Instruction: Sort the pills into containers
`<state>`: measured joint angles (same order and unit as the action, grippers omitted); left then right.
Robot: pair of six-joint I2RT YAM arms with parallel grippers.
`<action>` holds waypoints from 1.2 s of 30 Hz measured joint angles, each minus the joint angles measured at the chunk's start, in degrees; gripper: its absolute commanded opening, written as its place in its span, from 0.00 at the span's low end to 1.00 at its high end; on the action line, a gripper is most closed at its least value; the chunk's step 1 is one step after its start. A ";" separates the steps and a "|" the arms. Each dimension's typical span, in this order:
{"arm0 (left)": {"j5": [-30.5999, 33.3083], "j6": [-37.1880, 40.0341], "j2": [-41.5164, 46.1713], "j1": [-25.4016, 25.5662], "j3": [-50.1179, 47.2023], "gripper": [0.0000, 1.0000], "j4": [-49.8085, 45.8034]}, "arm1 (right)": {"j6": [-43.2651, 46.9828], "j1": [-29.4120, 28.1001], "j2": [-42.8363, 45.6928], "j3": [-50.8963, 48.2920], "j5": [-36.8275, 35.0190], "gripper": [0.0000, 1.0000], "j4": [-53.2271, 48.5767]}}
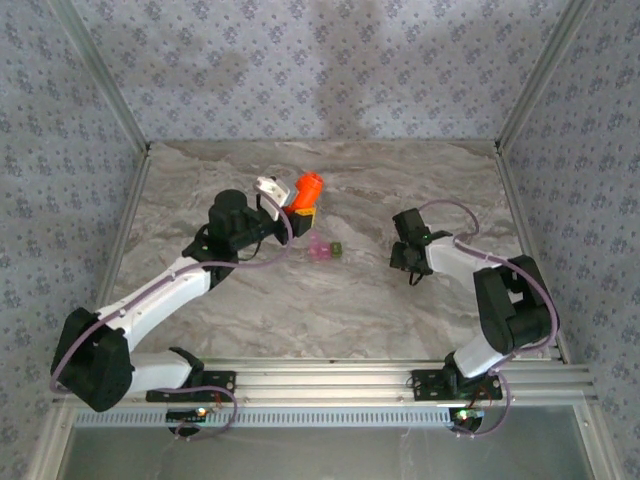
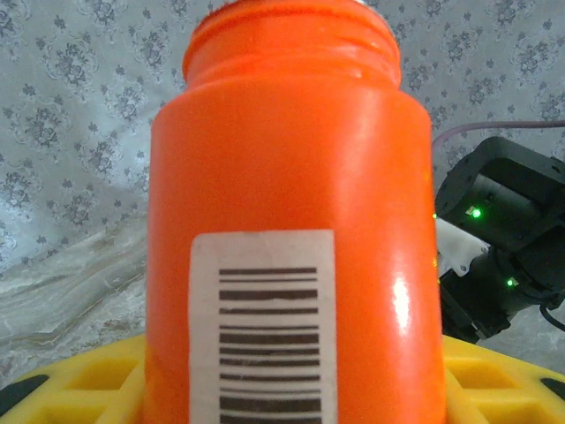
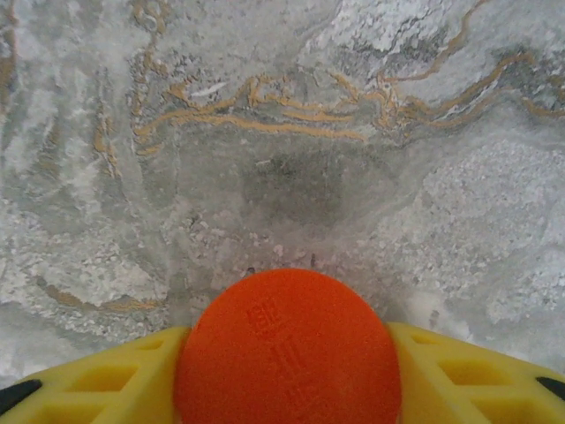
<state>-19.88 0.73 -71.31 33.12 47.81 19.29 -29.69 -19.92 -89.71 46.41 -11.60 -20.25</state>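
The only printed thing I can make out is a white barcode label point(image 2: 263, 327) on the side of the orange bottle point(image 2: 291, 159) in the left wrist view. It shows black bars of mixed thickness, with no digits or words that I can read. In the right wrist view the orange cap point(image 3: 287, 349) carries raised marks at its middle, too faint for me to read.

The orange cylindrical plastic bottle point(image 2: 291, 177) is smooth and glossy, its white barcode label point(image 2: 265, 327) matt paper. The round orange plastic cap point(image 3: 287, 349) is matt, faintly embossed. The marble-patterned desk point(image 3: 265, 132) is smooth, low-sheen. The tiny pink and olive-green cube containers point(image 1: 322, 251) seem translucent plastic.
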 measured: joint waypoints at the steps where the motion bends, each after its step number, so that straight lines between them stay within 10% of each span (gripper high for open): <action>1: 0.09 0.00 0.07 0.00 0.00 0.00 0.00 | -0.28 0.00 -0.33 0.00 0.07 0.65 -0.02; 18: 2.69 1.16 -1.22 0.00 0.24 0.00 -2.73 | 1.36 0.31 14.23 6.34 11.26 0.80 -6.21; 36: 4.98 1.53 -1.09 -1.25 -3.98 0.00 1.79 | 5.35 -12.04 -9.35 23.65 16.83 0.81 -5.92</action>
<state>-14.90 2.26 -72.40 31.88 43.83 21.08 -24.34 -31.97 -99.07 70.06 5.23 -26.17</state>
